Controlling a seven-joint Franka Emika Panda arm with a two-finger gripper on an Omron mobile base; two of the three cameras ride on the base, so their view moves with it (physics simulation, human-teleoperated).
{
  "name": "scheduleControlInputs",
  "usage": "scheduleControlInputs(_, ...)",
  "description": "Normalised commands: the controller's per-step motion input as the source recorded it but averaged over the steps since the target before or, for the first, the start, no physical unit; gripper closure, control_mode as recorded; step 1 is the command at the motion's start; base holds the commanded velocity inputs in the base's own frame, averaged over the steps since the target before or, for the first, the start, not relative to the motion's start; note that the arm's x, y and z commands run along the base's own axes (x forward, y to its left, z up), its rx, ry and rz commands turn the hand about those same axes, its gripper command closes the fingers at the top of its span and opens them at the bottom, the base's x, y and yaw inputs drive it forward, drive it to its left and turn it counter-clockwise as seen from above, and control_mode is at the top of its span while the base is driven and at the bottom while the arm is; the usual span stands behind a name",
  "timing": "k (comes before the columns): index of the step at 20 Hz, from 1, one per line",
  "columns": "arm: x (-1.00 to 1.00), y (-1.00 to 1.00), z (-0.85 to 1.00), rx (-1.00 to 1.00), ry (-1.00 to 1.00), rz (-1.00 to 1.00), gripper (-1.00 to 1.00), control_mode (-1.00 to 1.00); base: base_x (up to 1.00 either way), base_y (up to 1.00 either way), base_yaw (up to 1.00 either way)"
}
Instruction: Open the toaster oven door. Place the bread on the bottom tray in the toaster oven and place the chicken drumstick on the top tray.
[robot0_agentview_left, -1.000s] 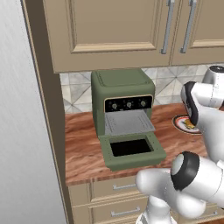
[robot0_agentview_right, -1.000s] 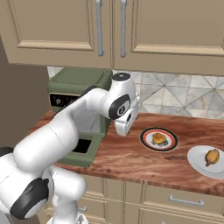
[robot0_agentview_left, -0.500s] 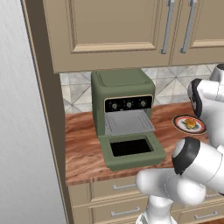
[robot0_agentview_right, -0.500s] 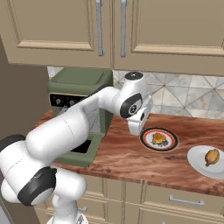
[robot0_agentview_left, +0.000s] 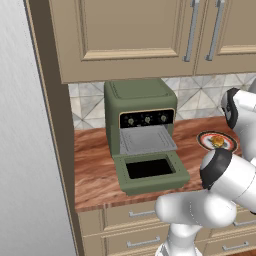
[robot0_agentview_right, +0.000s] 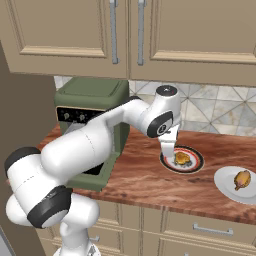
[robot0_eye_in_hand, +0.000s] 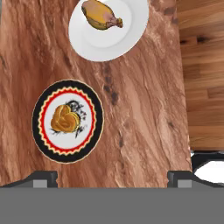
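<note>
— Pincer (robot0_eye_in_hand: 113, 177) first: from the hand camera, how does it stand?
— Its two dark tips sit far apart at the bottom edge with nothing between them, so it is spread wide and empty. It looks down on the wooden counter (robot0_eye_in_hand: 144, 109). The bread (robot0_eye_in_hand: 64, 119), a golden knotted roll, lies on the black-and-red rimmed plate (robot0_eye_in_hand: 95, 114) off to one side of the tips, and the chicken drumstick (robot0_eye_in_hand: 102, 14) lies on the white plate (robot0_eye_in_hand: 109, 41) further on.

— And the left base camera?
— The toaster oven (robot0_agentview_left: 141, 112) stands against the tiled wall, and the toaster oven door (robot0_agentview_left: 151, 172) is folded down flat toward the counter edge, with a pale tray (robot0_agentview_left: 147, 139) visible inside. So the opening step looks done.

— What does the right base camera add?
— The pincer (robot0_agentview_right: 168, 152) hangs just above the near rim of the bread's plate (robot0_agentview_right: 192, 156), not touching the roll (robot0_agentview_right: 182, 158). The drumstick (robot0_agentview_right: 242, 179) rests on its own plate (robot0_agentview_right: 227, 180), beside it on the counter.

— So what remains?
— Judging by this, both foods remain to be moved: bread to the bottom tray, drumstick to the top. The bread pick-up seems to be the step in hand.
</note>
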Motion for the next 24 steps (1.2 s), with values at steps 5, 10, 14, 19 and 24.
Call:
scheduleControlInputs(5, 0.3, 0.0, -0.37, -0.08, 0.07, 0.32, -1.0, -1.0, 0.0, 0.0, 0.0)
scheduleControlInputs(10, 0.12, 0.0, -0.27, -0.07, 0.01, 0.22, -1.0, -1.0, 0.0, 0.0, 0.0)
scheduleControlInputs(14, 0.06, -0.17, -0.18, -0.09, 0.01, 0.15, -1.0, -1.0, 0.0, 0.0, 0.0)
scheduleControlInputs(19, 0.0, -0.45, 0.0, -0.21, 0.0, 0.16, -1.0, -1.0, 0.0, 0.0, 0.0)
scheduleControlInputs(24, 0.0, -0.64, -0.02, -0.24, 0.03, 0.14, -1.0, -1.0, 0.0, 0.0, 0.0)
